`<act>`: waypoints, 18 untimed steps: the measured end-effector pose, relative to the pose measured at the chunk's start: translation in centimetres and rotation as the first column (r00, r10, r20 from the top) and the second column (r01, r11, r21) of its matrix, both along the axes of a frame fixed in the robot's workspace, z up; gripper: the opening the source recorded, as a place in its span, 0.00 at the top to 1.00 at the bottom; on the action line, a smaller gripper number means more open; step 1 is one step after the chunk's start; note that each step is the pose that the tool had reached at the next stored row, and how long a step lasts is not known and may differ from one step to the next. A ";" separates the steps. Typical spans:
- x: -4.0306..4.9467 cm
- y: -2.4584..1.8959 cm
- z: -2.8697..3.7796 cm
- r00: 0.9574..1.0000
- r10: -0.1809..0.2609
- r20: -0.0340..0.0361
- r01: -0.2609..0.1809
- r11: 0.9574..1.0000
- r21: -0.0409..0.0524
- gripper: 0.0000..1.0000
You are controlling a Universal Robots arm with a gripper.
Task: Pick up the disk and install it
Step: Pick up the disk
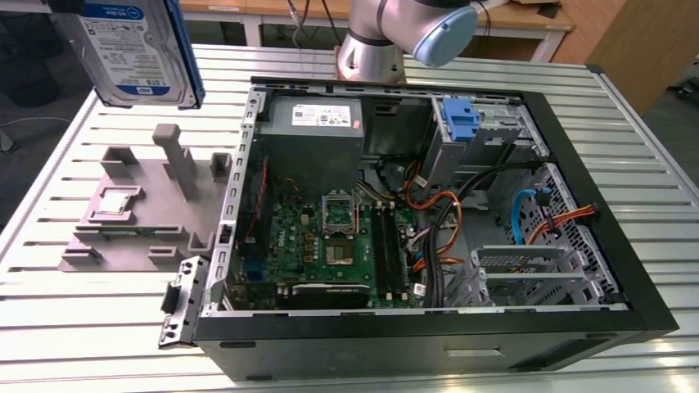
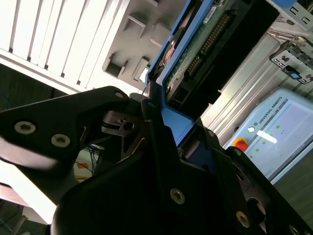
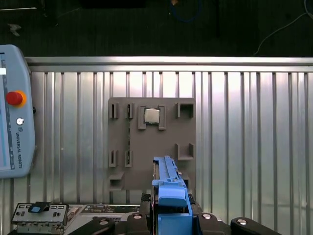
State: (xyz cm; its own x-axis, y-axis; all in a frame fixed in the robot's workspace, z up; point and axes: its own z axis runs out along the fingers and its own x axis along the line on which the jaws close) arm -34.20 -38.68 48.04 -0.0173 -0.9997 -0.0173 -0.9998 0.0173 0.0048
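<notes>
I see gripper [image 2: 161, 117] clamped on disk [image 1: 137, 49] by blue carrier, high above table [image 1: 98, 327]. I judge disk rigid, dense, shock-sensitive; carrier edges safest hold.

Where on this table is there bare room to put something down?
Bare slatted table lies between the grey fixture and the table's near edge in the exterior view, and in the first wrist view between fixture and teach pendant. The computer case is crowded with cables and a motherboard; the held disk hangs above the table near the fixture.
</notes>
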 end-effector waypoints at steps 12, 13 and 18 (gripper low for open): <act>1.41 -0.01 0.01 1.000 0.000 0.000 0.000 1.000 0.000 0.63; 1.48 -0.02 0.00 1.000 0.000 0.000 0.000 1.000 0.000 0.63; 1.58 -0.23 -0.01 1.000 0.000 0.000 0.000 1.000 0.000 0.63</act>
